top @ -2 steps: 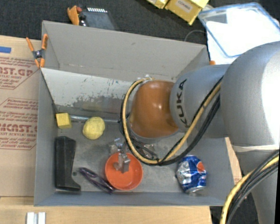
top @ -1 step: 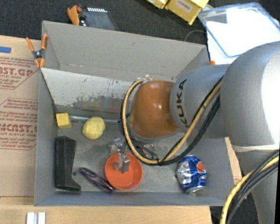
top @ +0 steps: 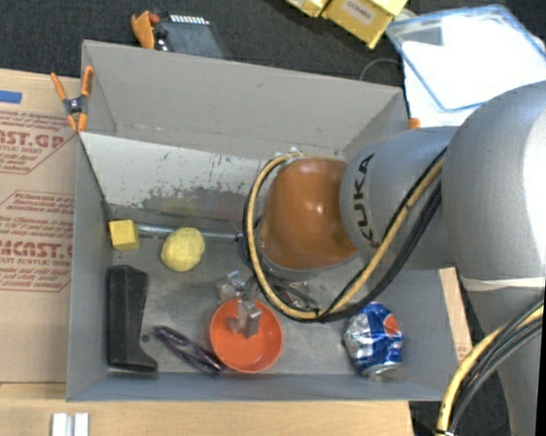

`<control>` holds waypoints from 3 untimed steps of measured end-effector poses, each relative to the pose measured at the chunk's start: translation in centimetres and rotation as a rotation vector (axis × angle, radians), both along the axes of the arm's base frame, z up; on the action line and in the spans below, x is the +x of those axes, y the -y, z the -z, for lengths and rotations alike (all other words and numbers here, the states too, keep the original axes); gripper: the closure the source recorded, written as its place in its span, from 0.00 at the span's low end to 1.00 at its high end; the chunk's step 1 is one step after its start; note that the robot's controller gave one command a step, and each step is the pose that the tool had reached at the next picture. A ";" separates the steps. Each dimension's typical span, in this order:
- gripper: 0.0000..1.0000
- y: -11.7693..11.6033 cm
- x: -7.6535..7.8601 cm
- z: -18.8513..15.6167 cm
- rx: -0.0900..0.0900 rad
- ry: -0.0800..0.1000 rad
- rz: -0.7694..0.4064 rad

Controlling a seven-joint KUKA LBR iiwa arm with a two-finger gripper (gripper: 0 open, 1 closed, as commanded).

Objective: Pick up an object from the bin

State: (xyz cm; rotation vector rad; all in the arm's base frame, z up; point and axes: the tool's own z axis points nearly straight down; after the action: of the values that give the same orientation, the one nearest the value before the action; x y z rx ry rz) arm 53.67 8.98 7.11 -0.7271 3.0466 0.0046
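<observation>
Parked with the claw [top: 242, 319] over the orange bowl [top: 247, 349], front middle of the bin [top: 313, 361], tip seemingly inside. Can't tell how wide open, or whether gripping anything. Better to straddle the rim, not the hollow. Purple pen-like thing [top: 187, 350] just left, blue soda can off right.

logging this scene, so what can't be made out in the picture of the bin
- Camera view, floor of the bin behind the orange bowl: hidden under the wrist.
- Inside of the bowl: partly covered by the gripper, so its contents are unclear.
- Middle of the right wall of the bin: hidden by the arm.
- Thin purple thing left of the bowl: too small to name.
- Print on the blue and white soda can: too small to read.
</observation>
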 end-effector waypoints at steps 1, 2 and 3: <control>1.00 0.1 0.9 -5.4 -0.003 -0.008 -0.011; 1.00 1.3 2.0 -17.4 -0.002 -0.008 -0.083; 1.00 1.3 2.0 -17.4 -0.002 -0.008 -0.083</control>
State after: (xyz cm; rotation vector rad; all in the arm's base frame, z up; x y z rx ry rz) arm 55.65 7.68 24.50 -0.8549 3.0217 0.0045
